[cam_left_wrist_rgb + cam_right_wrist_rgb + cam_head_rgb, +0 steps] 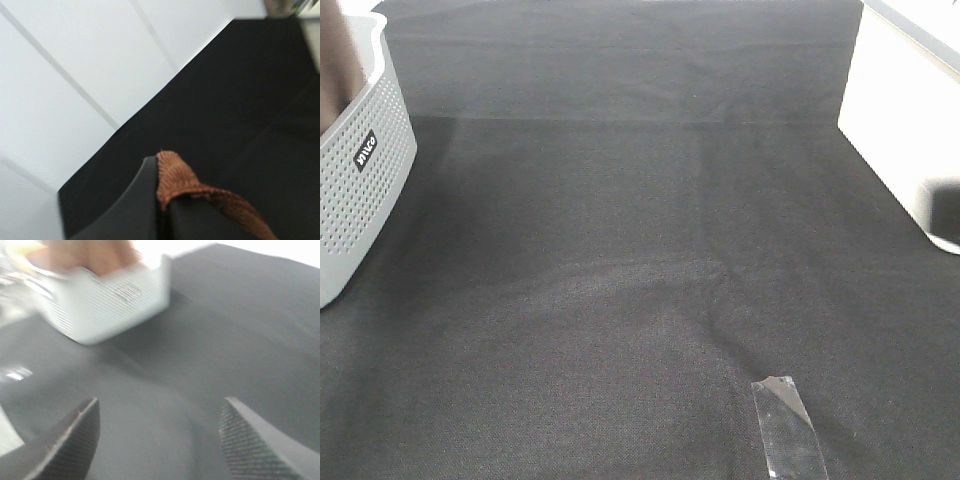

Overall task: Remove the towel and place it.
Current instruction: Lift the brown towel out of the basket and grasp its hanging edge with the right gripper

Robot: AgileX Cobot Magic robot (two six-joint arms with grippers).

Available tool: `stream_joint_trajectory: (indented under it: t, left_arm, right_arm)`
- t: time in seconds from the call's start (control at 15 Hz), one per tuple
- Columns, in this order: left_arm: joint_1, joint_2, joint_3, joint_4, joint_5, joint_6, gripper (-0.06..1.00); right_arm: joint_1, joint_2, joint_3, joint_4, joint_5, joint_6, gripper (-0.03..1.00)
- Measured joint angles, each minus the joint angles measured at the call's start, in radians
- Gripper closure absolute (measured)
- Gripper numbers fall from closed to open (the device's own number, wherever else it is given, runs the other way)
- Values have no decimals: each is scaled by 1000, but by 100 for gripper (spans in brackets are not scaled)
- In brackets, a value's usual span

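The brown towel (334,60) hangs inside the grey perforated basket (360,180) at the far left of the exterior view; only a strip of it shows. In the left wrist view my left gripper (160,172) is shut on a hemmed fold of the towel (176,177), above the black table cloth (240,110). My right gripper (160,437) is open and empty over the cloth, apart from the basket (110,305); the towel (85,255) shows blurred above the basket's rim. Only a blurred part of my right gripper shows at the right edge of the exterior view.
A white box (905,130) stands at the right edge of the table. A strip of clear tape (788,425) lies on the black table cloth (640,250) at the front right. A white wall (75,75) borders the table.
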Motion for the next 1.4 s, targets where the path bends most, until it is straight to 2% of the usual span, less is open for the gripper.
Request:
stream_joint_trajectory:
  t: [0.07, 0.27, 0.47, 0.6, 0.73, 0.87, 1.2, 1.4]
  left_arm:
    - [-29, 2, 0, 0, -10, -6, 94]
    - [-228, 39, 0, 9, -52, -30, 94]
    - [-386, 111, 0, 69, -100, -30, 94]
    - [-466, 172, 0, 133, -146, -30, 94]
    - [-511, 212, 0, 155, -173, -30, 94]
    - [-523, 231, 0, 155, -208, -30, 94]
    - [-527, 242, 0, 154, -248, -30, 94]
    - [-527, 248, 0, 154, -272, -42, 94]
  right_arm:
    - [0, 37, 0, 67, 2, -76, 31]
    - [0, 249, 0, 370, 58, -453, 31]
    - [0, 496, -1, 626, 172, -801, 31]
    - [0, 666, -12, 688, 272, -958, 31]
    - [0, 805, -58, 701, 306, -1001, 31]
    - [2, 895, -109, 703, 321, -1018, 31]
    - [133, 1042, -250, 711, 320, -1016, 31]
    - [184, 1094, -281, 714, 287, -1001, 31]
